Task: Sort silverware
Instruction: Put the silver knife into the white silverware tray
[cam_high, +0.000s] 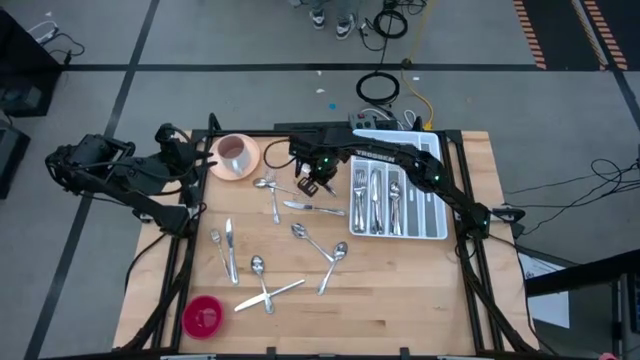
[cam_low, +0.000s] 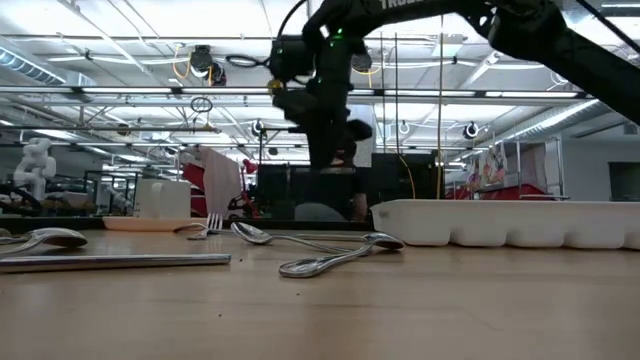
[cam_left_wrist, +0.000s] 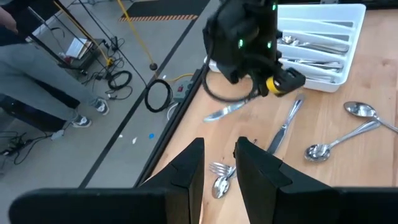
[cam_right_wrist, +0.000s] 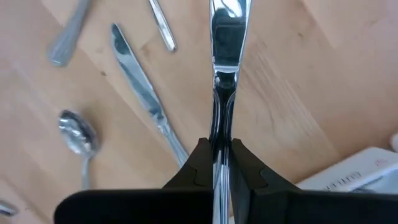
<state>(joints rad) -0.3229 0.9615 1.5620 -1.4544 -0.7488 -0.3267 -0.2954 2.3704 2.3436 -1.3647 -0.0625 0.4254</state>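
My right gripper hangs above the table's far middle, left of the white tray, and is shut on a table knife. The left wrist view shows that knife slanting below the dark gripper. Loose silverware lies flat on the wood: a knife, two spoons, a fork and knife, and a crossed pair. More pieces lie in the tray's compartments. My left gripper waits open at the far left, beside the pink cup. My right gripper pinches the knife between its two fingers at the slim part behind the blade. The fingers come from above, pointing almost straight down. The blade juts out past the fingertips, and the knife is lifted clear of the table.
A red round dish sits at the near left corner. The pink cup stands on its saucer at the far left. Cables and floor lie beyond the far edge. Bare wood shows along the near right of the table.
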